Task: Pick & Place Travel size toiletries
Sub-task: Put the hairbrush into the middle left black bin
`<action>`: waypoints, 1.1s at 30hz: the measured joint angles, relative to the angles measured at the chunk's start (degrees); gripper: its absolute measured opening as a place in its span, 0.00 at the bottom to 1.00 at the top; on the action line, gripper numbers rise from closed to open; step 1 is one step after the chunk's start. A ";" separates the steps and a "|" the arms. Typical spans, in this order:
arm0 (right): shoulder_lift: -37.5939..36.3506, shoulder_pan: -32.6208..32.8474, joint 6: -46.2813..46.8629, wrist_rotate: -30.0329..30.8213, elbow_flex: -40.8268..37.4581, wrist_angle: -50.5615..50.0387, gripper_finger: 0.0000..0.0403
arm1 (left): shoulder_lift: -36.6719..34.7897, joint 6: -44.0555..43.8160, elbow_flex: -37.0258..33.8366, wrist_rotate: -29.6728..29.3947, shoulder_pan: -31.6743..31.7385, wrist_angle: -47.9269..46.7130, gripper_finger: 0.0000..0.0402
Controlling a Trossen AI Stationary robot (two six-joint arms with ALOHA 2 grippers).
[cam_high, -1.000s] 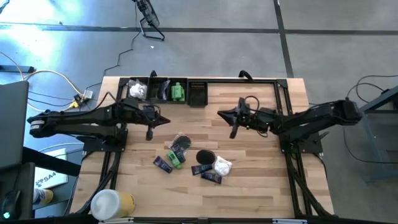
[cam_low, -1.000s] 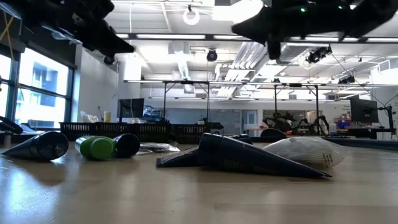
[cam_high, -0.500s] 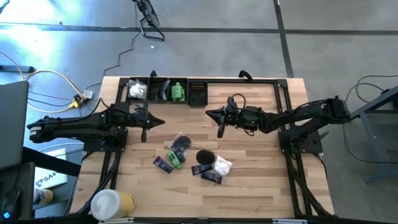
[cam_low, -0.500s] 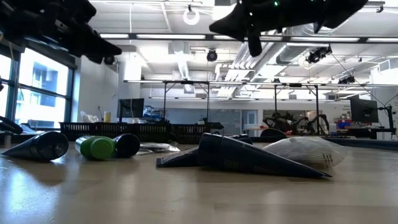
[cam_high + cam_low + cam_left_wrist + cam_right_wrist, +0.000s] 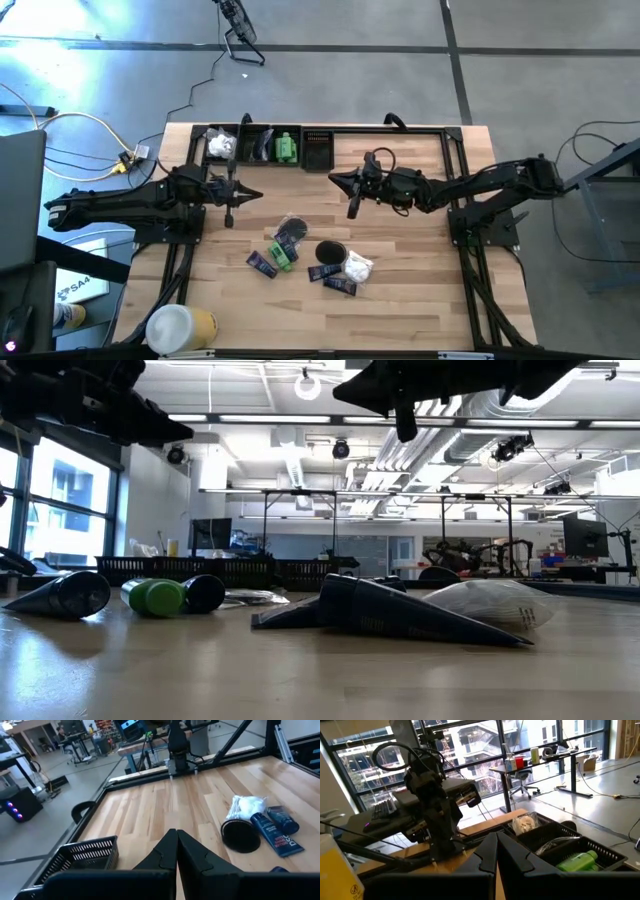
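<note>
Loose toiletries lie in the middle of the table: a green bottle (image 5: 282,256), dark sachets (image 5: 262,263) (image 5: 340,286), a black disc (image 5: 331,251) and a white wrapped packet (image 5: 357,266). In the low view the sachet (image 5: 400,615), packet (image 5: 490,602) and green bottle (image 5: 152,596) rest flat on the wood. My left gripper (image 5: 230,215) hovers shut above the table left of the pile, holding nothing. My right gripper (image 5: 352,207) hovers shut over the table beyond the pile, also holding nothing. Both wrist views show the fingertips (image 5: 176,834) (image 5: 496,837) together.
A row of black mesh baskets (image 5: 262,146) along the far edge holds a white packet (image 5: 221,146) and a green bottle (image 5: 289,148). A large white-and-yellow cylinder (image 5: 180,327) lies at the near left corner. Bare wood stretches on the table's right half (image 5: 420,250).
My right gripper has moved toward the table's left, from right of centre to above the pile's far side, staying shut. My left gripper has drawn back slightly toward the table's left edge. The toiletries have not moved.
</note>
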 joint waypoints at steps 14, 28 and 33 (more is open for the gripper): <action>0.00 0.00 0.24 0.00 0.00 -7.02 0.01 | 0.19 -1.57 0.00 0.02 0.00 -0.02 0.00; -0.01 -0.04 -5.10 0.00 0.00 -9.75 0.01 | 0.21 -1.57 0.00 0.10 0.02 0.44 0.00; -0.04 -0.14 3.86 -0.16 0.00 -19.30 0.01 | 0.21 -1.57 0.00 0.17 0.02 0.44 0.00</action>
